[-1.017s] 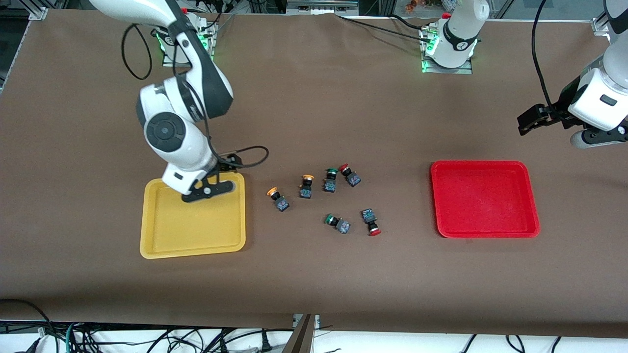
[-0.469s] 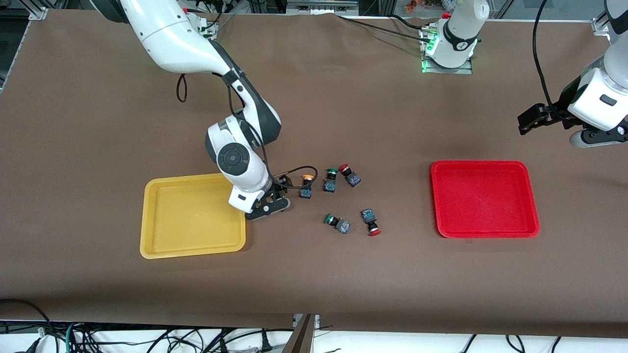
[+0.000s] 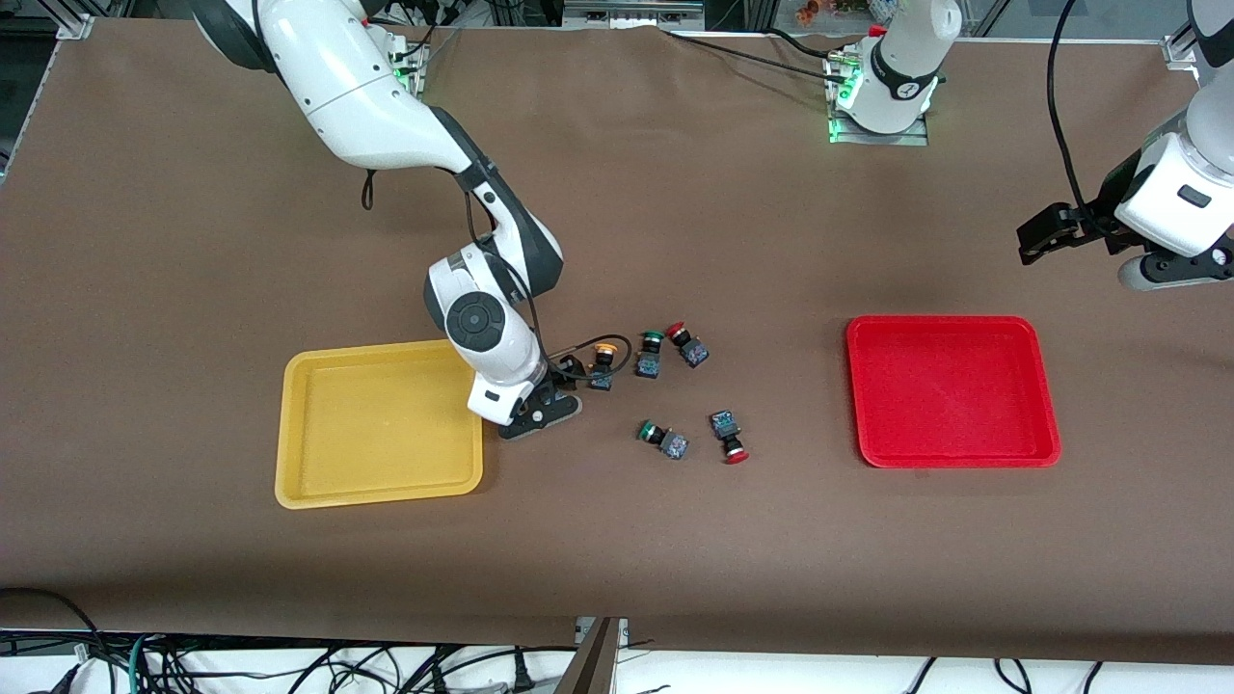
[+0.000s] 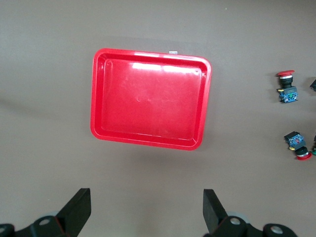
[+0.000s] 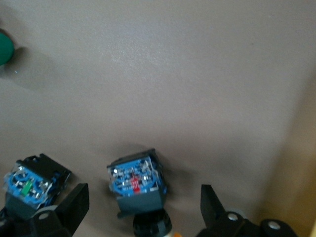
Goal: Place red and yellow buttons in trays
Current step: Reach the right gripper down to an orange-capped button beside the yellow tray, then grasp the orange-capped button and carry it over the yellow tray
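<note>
My right gripper (image 3: 542,410) is low over the table beside the yellow tray (image 3: 376,434). It is open around a yellow-capped button (image 5: 137,185), which my hand hides in the front view. Its fingers (image 5: 74,200) stand clear of the button's body. A second yellow button (image 3: 603,364) lies just past it, and two red buttons (image 3: 686,345) (image 3: 728,436) lie toward the red tray (image 3: 950,390). My left gripper (image 3: 1046,233) is open and empty, held above bare table next to the red tray (image 4: 150,98), and waits.
Two green-capped switches (image 3: 651,352) (image 3: 663,439) lie among the red and yellow ones. Both trays hold nothing. A black cable loops from my right wrist over the nearest yellow button.
My right arm has swung from over the yellow tray toward the buttons and come down around the yellow button nearest that tray. The left arm has not moved.
</note>
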